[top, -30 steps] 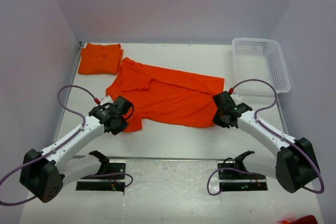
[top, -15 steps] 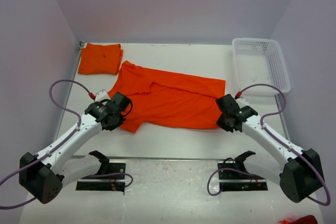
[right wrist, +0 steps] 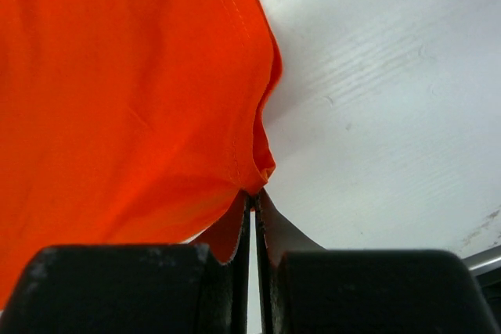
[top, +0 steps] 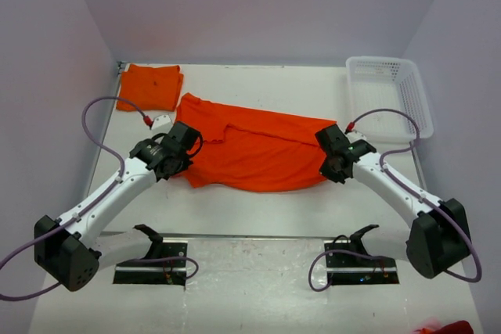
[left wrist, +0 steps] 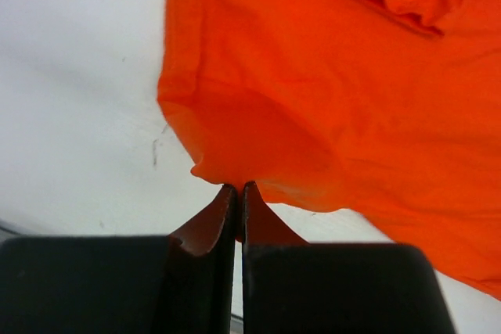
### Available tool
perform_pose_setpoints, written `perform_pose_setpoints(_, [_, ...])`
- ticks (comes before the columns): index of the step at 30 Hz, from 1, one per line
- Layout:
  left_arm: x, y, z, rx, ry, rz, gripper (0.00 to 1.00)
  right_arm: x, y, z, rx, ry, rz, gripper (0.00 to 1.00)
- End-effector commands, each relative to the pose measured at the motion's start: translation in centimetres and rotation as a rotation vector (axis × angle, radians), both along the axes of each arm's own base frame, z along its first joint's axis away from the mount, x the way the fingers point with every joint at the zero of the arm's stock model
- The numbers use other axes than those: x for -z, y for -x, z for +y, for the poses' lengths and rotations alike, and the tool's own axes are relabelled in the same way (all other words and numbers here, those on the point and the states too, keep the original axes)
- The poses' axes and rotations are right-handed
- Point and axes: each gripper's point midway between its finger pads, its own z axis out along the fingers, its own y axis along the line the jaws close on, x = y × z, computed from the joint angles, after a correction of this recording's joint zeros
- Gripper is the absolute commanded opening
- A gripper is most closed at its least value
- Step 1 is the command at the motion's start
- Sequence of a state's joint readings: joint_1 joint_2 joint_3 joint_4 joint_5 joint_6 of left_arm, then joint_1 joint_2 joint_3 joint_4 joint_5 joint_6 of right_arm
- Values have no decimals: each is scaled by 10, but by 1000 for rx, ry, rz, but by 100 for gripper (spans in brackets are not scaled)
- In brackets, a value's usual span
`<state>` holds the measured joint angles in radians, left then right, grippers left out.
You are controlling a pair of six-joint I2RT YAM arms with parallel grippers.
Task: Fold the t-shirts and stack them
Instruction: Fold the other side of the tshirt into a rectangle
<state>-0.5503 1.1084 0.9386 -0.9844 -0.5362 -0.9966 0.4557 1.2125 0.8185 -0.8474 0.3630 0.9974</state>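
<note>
Cloth fills part of both wrist views. The left pincer (left wrist: pixel 237 188) is clamped, fingers pressed together, on the near left corner of the bright orange short-sleeved t-shirt of thin soft cloth (top: pixel 250 146). The right pincer (right wrist: pixel 252 193) is clamped the same way on the near right corner, right beside the stitched side hem. Between the two pincers the shirt lies spread across the white counter (top: pixel 258 213), sagging away just beyond each set of fingertips.

Over the last second both pincers have travelled away from the arm bases, taking the near edge with them. The flap that stuck out toward the bases by the left pincer is gone, and the shirt now covers less of the counter from front to back. I read this as the first lengthwise fold in progress (near half carried toward far half), not yet laid down.

A small folded orange t-shirt (top: pixel 150 87) lies beyond the left pincer on its outer side, well apart, probably the start of the stack. A white plastic lattice basket (top: pixel 389 91) stands beyond the right pincer.
</note>
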Motion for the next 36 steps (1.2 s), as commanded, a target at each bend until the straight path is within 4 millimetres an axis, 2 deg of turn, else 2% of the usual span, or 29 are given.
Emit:
perform_pose_setpoints(1, [-27, -42, -18, 100, -9, -109, 0, -14, -30, -1, -20, 51, -42, 0])
perform_pose_setpoints(3, [-32, -55, -24, 122, -26, -118, 0, -19, -42, 1, -29, 54, -52, 0])
perform_pose_setpoints(6, [-41, -71, -26, 136, -43, -135, 0, -14, -52, 5, -45, 53, -22, 0])
perform_pose_setpoints(13, [-66, -103, -21, 131, -52, -207, 0, -7, -65, -20, 12, 65, 17, 0])
perform_pose_setpoints(15, [-66, -113, -17, 130, -61, -196, 0, -9, -70, -25, 17, 71, 16, 0])
perform_pose_setpoints(19, [-64, -130, -23, 147, -70, -181, 0, -9, -75, -31, 27, 75, 21, 0])
perform_pose_setpoints(25, [-64, -163, -24, 136, -115, -178, 0, 4, -85, -24, -5, 67, 62, 0])
perform_pose_setpoints(28, [-63, -173, -20, 129, -134, -174, 0, 10, -88, -24, -9, 76, 80, 0])
perform_pose_setpoints(36, [-71, -194, -21, 133, -149, -195, 0, 8, -100, -27, 4, 78, 77, 0])
